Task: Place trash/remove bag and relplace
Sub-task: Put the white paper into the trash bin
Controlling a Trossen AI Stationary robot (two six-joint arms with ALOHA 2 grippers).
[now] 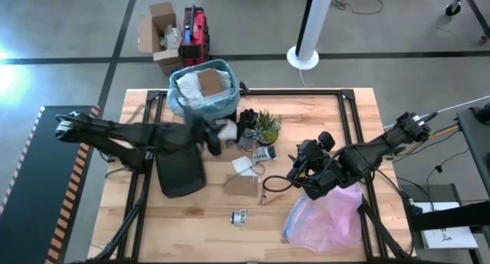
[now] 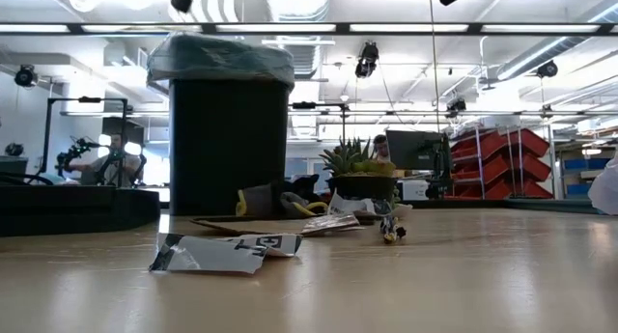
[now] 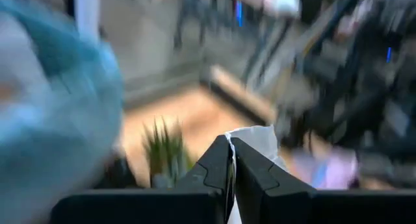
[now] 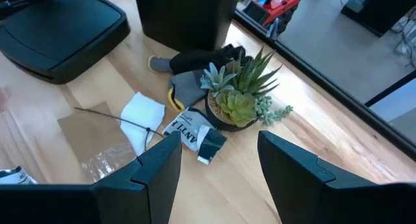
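Note:
A black bin [image 2: 232, 130] lined with the light blue bag [image 1: 200, 88] stands at the table's far edge. White and brown paper lies inside it. My left gripper [image 1: 218, 134] is beside the bin, on its near right side, shut on a white piece of paper trash [image 3: 257, 141]. My right gripper [image 4: 218, 159] hangs open with nothing between its fingers, above the table's right half and over the pink bag's [image 1: 325, 214] far end. More trash lies flat on the table: a white napkin [image 4: 144, 113], brown paper [image 4: 91, 143], a printed wrapper [image 4: 192, 134] and a small scrap [image 1: 239, 216]. My left gripper pinches the white paper between its two shut fingers [image 3: 214, 165]. A crumpled edge [image 3: 260, 136] sticks out past the fingertips. The fingers come from the table's left, about level. The paper is lifted clear of the table.
A small green potted plant [image 1: 264, 126] and dark gloves [image 4: 201, 62] sit right of the bin. A black bin lid [image 1: 180, 172] lies on the table's left half. A cardboard box [image 1: 161, 34] and a red case [image 1: 195, 30] stand on the floor beyond the table.

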